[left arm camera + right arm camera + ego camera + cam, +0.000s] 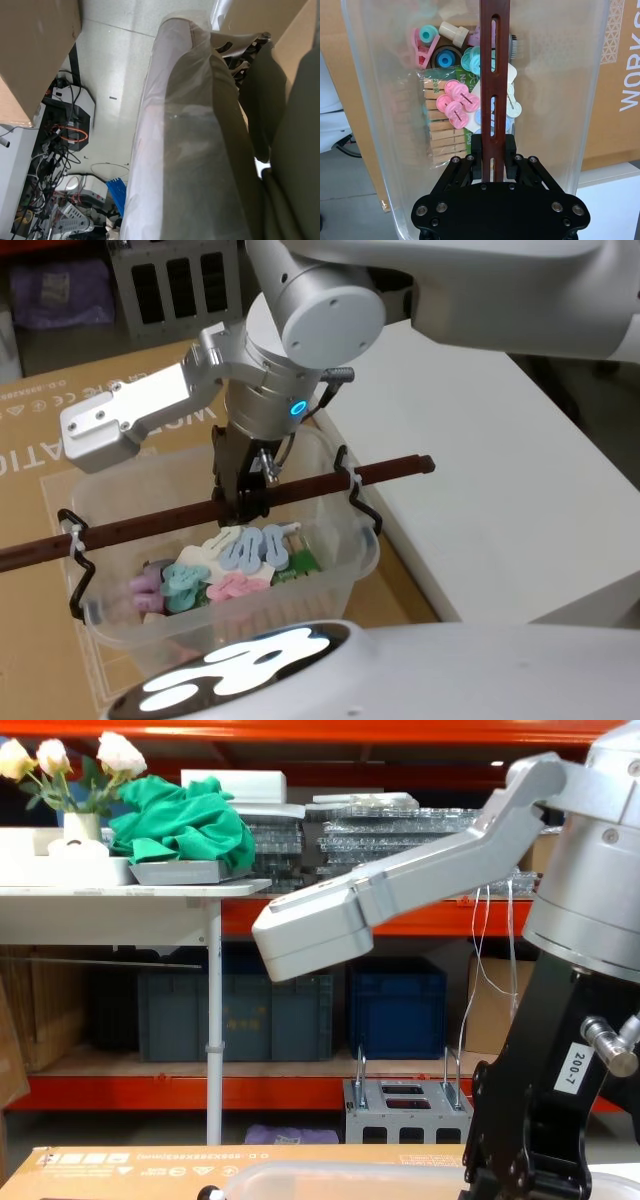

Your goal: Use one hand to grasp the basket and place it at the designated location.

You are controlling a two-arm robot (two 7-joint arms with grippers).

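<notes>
The basket (368, 545) is over the brown cardboard sheet (60, 430), just left of the white table (480, 470), and it has coloured clips (240, 560) inside. The right gripper (243, 502) reaches down from above, with its fingers closed on the middle of the brown handle bar (330, 483). This middle grip is probably chosen so that the loaded basket hangs level and does not tip.

The hand (493, 147) is clamped on the brown slotted bar (494, 75) spanning the basket (555, 110). Inside, at 10 o'clock from the hand, lie wooden clothespins (442, 135) and pink clips (457, 102).
</notes>
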